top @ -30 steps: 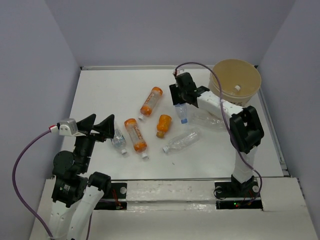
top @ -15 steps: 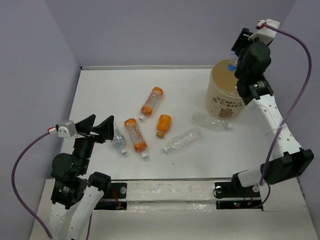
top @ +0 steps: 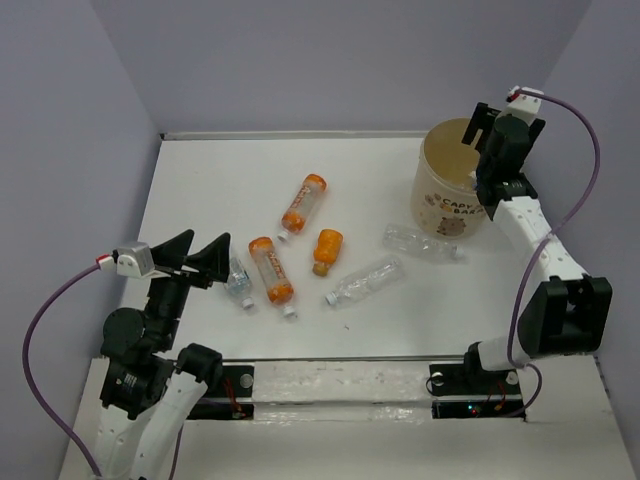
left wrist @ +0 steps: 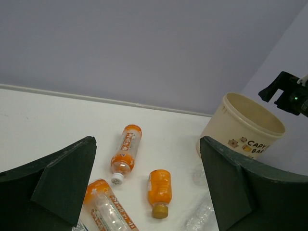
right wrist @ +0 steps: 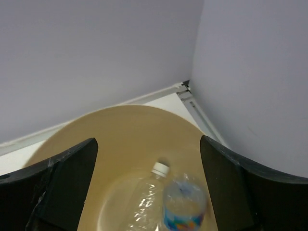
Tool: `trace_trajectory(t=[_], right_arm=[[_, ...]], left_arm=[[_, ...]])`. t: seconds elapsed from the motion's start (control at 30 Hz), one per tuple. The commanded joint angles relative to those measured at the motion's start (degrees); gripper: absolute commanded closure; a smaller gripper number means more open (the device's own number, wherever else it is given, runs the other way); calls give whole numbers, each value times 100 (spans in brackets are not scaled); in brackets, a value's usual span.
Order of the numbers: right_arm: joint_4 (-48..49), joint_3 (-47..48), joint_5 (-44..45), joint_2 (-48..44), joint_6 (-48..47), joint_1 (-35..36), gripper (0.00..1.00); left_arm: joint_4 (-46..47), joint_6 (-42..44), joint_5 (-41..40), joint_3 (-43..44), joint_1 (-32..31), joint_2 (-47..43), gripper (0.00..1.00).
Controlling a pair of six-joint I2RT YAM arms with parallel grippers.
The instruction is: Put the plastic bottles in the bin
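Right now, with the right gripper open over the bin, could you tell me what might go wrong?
The right gripper hangs close over the rim of the bin; pulling away low could tip it. A clear bottle lies near the bin's base, so reaching for it might shove the bin.

White table (top: 210,190), plain lavender walls (top: 300,60) on three sides, pale metal trim (top: 260,134) along far edge.

Right end effector (top: 477,135) aloft and far forward, jaws wide; left end effector (top: 195,252) low and close in, equally wide.
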Motion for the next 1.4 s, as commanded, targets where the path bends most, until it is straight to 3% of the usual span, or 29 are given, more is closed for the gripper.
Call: trace_trajectory(t=[0.0,0.17,0.33,0.43,0.63,0.8,1.0,1.27,1.37], right_arm=[[200,195,-403,-949,295,631,8],[-230,-67,71,-1187,257,2493,8],[-574,-1015,159,-932,1915,3787,8],[-600,-1185,-383,-276,2771,4349,8],[-636,-965,-1036,842,3895,4474,5],[-636,-701,-1255,1590,4248,4474,5],[-618,-745,-860,2117,4600,4474,4],[-583,-342,-440,2557,4355,4474,23],[-583,-236,-254,2637,4223,4474,43]], left_arm=[[241,75,47,-9,-28,59,1],[268,75,56,-9,-10,129,1],[259,84,12,-27,25,147,1],[259,66,47,-27,25,235,1],[233,75,29,-27,25,191,1],[241,75,56,-18,25,217,1],[224,75,64,-27,25,191,1],[241,84,65,-27,25,182,1],[241,84,73,-27,25,138,1]])
